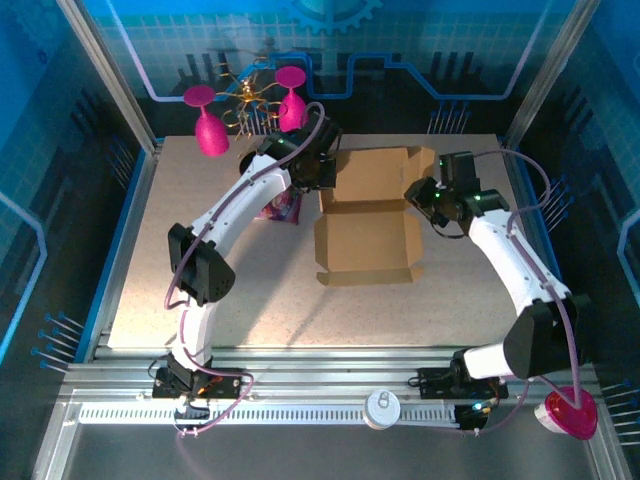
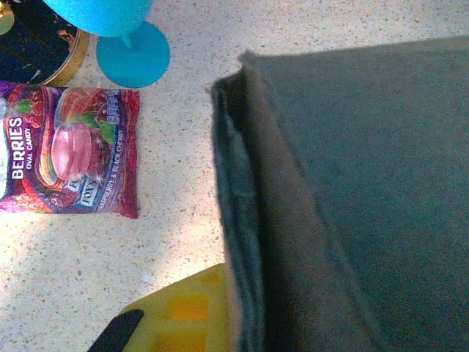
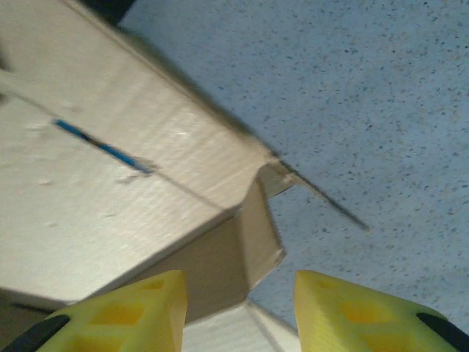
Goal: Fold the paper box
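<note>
**The paper box is pinched at one side by the left gripper and faced at the other by the opened right gripper.**
The left gripper is closed on the box's upright side wall, which is seen running straight ahead from beside its one visible yellow finger. The rest of the box is spread to that gripper's right. A purple berry candy packet is laid flat on the speckled table to its left, apart from the box. The right gripper's fingers are held apart. A tabbed corner of the box is seen just ahead of them, nearer the right finger. Whether the cardboard is touched there cannot be told.
</note>
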Robot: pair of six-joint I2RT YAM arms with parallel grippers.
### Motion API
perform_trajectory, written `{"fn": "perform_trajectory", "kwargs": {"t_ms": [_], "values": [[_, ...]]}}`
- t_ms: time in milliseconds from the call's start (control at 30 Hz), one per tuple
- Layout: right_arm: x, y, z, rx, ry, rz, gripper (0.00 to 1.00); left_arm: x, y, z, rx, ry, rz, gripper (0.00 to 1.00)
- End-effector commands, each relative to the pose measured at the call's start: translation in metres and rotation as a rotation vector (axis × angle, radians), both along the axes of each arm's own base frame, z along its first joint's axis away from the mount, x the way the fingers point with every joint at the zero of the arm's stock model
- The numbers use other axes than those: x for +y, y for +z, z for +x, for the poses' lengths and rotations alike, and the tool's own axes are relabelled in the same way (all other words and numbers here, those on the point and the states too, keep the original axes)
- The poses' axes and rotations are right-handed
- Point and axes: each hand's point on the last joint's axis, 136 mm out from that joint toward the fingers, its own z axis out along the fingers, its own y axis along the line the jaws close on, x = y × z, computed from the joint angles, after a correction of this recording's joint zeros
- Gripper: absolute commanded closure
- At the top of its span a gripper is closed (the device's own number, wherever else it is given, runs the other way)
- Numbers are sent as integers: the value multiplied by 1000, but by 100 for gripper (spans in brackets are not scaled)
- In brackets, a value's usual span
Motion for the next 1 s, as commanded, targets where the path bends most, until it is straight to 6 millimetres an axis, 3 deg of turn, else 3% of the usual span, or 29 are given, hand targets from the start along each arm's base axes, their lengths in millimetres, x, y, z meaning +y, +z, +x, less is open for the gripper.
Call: {"fn": "perform_trajectory", "kwargs": {"t_ms": [0, 200, 433, 733, 967], "values": [[2, -8, 7, -20, 39, -55, 57, -1, 10, -1, -2, -8, -25, 100], [9, -6, 24, -37, 78, -81, 70, -1, 12, -2, -3, -11, -21, 100], [12, -12, 23, -14, 106, -117, 93, -2, 11, -1, 1, -9, -21, 100], [40, -9, 25, -24, 282, -322, 100, -5, 10, 2, 4, -7, -42, 100], [62, -3, 28, -68, 441, -578, 100, -3, 9, 2, 20, -13, -36, 100]]}}
